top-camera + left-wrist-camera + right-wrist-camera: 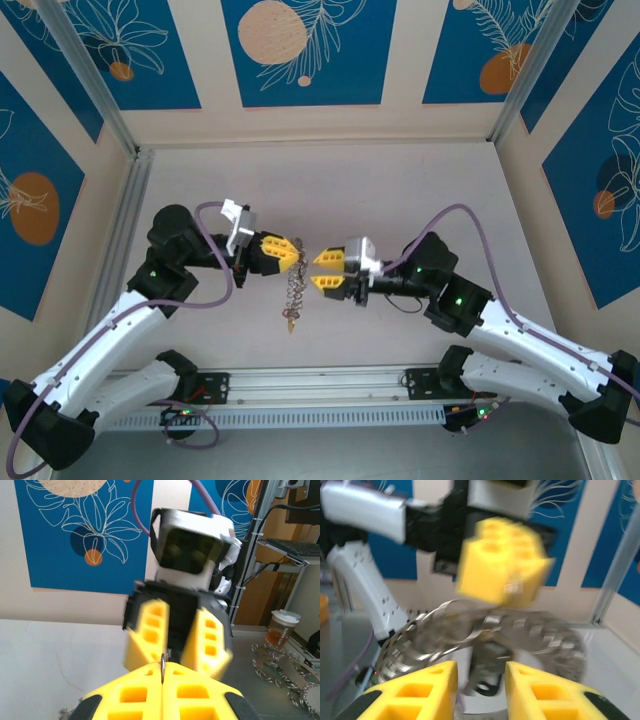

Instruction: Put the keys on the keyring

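We see the keyring (485, 630) as bright, glossy metal (blurred here), the fingers (420, 695) of the right gripper (480, 666) as matt yellow plastic with moulded pockets, and the table (400, 190) as matt.

The keyring (294, 288) hangs edge-on, its top rim pinched in the closed left end effector (296, 256) and the rest dangling straight down. From above it looks like a narrow, bristly grey strip. A yellowish tag (290, 325) dangles at its lowest point. In the right wrist view it is a large grey ring, blurred, tilted nearly flat, its rim crowded with small silvery loops (540, 635). In the left wrist view a thin dark metal edge of it stands upright between the yellow fingers.
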Tool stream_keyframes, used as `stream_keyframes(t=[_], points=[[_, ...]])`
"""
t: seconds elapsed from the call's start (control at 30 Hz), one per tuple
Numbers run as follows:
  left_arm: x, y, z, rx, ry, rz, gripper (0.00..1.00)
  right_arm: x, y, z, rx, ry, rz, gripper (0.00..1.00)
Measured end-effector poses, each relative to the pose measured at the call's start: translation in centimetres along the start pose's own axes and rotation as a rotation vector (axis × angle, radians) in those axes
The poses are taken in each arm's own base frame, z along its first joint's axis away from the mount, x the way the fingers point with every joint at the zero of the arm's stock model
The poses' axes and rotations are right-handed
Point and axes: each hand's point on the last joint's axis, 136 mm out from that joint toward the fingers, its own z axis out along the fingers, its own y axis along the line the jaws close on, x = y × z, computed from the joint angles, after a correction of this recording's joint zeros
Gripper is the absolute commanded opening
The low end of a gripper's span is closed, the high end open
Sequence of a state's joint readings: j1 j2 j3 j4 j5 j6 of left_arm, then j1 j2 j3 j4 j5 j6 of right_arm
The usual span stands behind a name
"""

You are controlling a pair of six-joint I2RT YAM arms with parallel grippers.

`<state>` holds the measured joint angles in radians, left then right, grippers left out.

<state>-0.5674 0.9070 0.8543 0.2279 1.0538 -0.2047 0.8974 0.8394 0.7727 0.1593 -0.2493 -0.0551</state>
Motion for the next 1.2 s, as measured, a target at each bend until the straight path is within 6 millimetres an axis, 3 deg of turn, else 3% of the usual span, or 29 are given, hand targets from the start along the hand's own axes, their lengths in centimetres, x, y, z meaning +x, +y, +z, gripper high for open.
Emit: stream_keyframes(t=[0.13,0.37,0.7,1.2], points=[[0.9,-0.2,-0.3,-0.008,-0.004,-0.009,0.00,-1.4,-2.5,-1.0,0.066,-0.059,0.100,0.31],[0.7,-0.1,-0.3,-0.011,-0.022,0.005,0.00,-4.2,-2.1,-0.7,-0.010,-0.116,0.164,0.29],[0.1,-0.3,-0.3,-0.006,-0.042,0.025,0.00,-2.3,-0.4,1.6,-0.141,-0.030,0.232,0.30],[-0.5,-0.2,-0.2,0.001,-0.063,0.021,0.00,-1.3,0.1,2.2,-0.183,0.002,0.240,0.29]])
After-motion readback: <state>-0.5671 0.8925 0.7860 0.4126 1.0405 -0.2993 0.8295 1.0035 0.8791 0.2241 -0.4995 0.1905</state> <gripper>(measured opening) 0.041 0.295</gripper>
